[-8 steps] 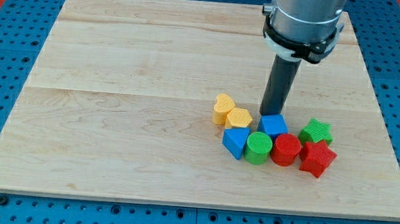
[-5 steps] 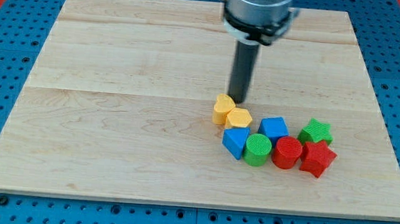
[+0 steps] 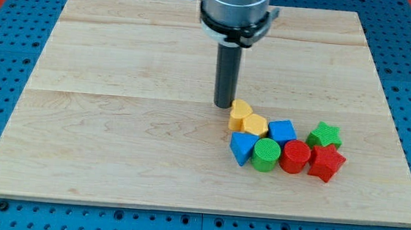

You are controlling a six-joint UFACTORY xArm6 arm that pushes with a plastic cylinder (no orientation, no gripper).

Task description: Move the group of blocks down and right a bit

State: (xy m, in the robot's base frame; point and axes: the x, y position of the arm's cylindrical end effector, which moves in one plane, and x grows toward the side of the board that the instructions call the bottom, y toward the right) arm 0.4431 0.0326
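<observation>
On the wooden board (image 3: 119, 86), the rod stands upright, and my tip (image 3: 224, 105) rests on the surface at the far-left edge of the block group. The arm carries no claw, only this rod, so it holds nothing. The tip sits just beside the yellow heart block (image 3: 239, 114), on that block's far-left side, touching it or nearly so; the contact itself cannot be made out.

The group lies right of the board's centre, toward the near side. Just right of the heart, and touching it, is the yellow hexagon block (image 3: 255, 125). Nearer the viewer, the blue triangular block (image 3: 242, 146) marks the group's near-left corner, with the green cylinder (image 3: 265, 154) pressed against its right side. Behind the cylinder sits the blue cube (image 3: 282, 130). Further right comes the red cylinder (image 3: 294, 156), then the green star block (image 3: 325, 133) on the far side and the red star block (image 3: 327, 163) in front of it, closing the group on the right.
</observation>
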